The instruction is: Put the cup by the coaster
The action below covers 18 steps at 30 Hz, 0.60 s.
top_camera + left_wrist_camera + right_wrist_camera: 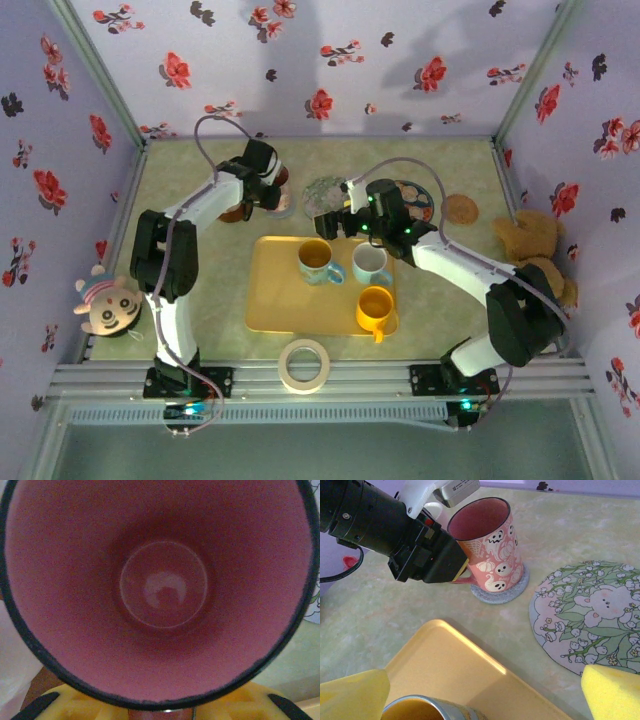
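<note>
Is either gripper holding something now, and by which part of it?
The left gripper is at the handle side of the pink mug, but whether it grips cannot be told. The right gripper, jaws open, holds nothing.

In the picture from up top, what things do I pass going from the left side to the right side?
Little doll → tape roll → orange mug → round cork disc → teddy bear.
</note>
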Tool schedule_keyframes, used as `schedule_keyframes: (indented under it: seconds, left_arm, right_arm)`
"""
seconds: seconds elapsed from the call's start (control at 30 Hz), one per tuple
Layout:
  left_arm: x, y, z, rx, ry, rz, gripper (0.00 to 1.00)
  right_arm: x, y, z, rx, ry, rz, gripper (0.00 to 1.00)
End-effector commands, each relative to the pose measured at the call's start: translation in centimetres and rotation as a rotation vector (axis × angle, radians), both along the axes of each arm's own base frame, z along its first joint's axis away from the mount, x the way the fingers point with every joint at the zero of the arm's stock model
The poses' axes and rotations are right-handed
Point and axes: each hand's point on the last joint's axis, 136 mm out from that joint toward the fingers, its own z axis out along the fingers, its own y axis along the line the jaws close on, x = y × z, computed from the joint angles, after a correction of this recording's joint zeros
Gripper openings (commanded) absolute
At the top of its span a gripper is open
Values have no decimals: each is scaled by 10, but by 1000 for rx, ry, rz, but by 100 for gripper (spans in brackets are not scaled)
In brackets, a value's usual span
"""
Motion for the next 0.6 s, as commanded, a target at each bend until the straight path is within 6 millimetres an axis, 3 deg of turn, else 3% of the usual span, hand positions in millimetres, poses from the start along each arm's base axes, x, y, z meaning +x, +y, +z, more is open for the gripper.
schedule_keyframes:
  seconds: [0.0, 0.3, 0.57]
  left_arm:
    - [9, 4, 18, -3, -48, 17, 36]
    - [7, 6, 42, -26, -85, 33, 56]
    - [2, 4, 92, -83, -184, 28, 79]
  right_arm:
    - [-2, -4, 13, 3, -35, 5, 99]
    - [-10, -11, 18, -45, -53, 28, 99]
    - [-28, -21, 30, -144, -84, 104, 99]
